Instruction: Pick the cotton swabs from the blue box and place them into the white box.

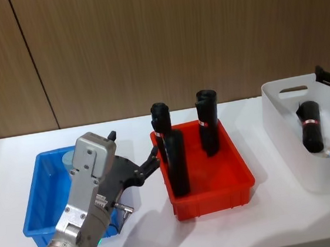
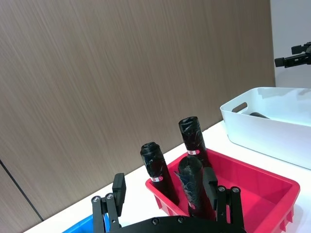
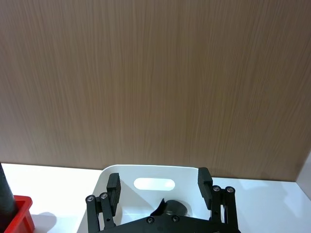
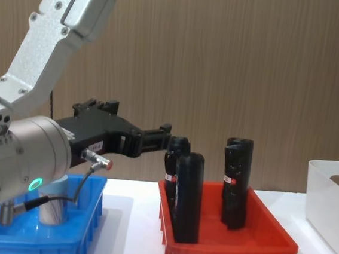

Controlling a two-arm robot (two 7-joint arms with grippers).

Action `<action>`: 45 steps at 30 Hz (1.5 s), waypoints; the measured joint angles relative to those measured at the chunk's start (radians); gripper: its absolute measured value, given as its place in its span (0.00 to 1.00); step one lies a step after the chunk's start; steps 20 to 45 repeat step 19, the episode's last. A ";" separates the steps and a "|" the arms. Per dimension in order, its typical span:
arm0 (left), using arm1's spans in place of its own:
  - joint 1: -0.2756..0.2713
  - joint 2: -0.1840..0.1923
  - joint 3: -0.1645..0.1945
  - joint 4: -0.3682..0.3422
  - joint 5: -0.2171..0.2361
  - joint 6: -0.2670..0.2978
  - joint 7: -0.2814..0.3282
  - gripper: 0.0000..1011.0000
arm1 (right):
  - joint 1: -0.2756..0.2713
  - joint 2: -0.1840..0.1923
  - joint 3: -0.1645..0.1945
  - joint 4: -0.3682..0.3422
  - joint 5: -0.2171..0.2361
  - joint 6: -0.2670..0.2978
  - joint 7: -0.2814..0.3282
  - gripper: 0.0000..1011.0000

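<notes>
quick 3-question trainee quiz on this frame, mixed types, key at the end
1. True or false: the left gripper is shut on something.
2. How many black bag rolls stand in the red bin? A) two B) three C) five
3. Which box is the right gripper hovering over?

Key: 1 false, its fingers are open with nothing between them; 2 B; 3 the white box.
</notes>
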 joint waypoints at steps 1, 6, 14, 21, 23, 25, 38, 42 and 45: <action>0.000 0.000 0.000 0.000 0.000 0.000 0.000 0.99 | -0.003 0.000 0.000 -0.006 0.001 0.001 0.000 0.99; 0.000 0.000 0.000 0.000 0.000 0.000 0.000 0.99 | -0.009 0.001 0.002 -0.019 0.004 0.002 -0.001 0.99; 0.000 0.000 0.000 0.000 0.000 0.000 0.000 0.99 | -0.017 0.002 0.003 -0.035 0.006 0.004 -0.002 0.99; 0.000 0.000 0.000 0.000 0.000 0.000 0.000 0.99 | -0.019 0.003 0.004 -0.040 0.006 0.004 -0.003 0.99; 0.000 0.000 0.000 0.000 0.000 0.000 0.000 0.99 | -0.019 0.003 0.004 -0.040 0.006 0.004 -0.003 0.99; 0.000 0.000 0.000 0.000 0.000 0.000 0.000 0.99 | -0.019 0.003 0.004 -0.040 0.006 0.004 -0.003 0.99; 0.000 0.000 0.000 0.000 0.000 0.000 0.000 0.99 | -0.019 0.003 0.004 -0.040 0.006 0.004 -0.003 0.99; 0.000 0.000 0.000 0.000 0.000 0.000 0.000 0.99 | -0.019 0.003 0.004 -0.040 0.006 0.004 -0.003 0.99; 0.000 0.000 0.000 0.000 0.000 0.000 0.000 0.99 | -0.019 0.003 0.004 -0.040 0.006 0.004 -0.003 0.99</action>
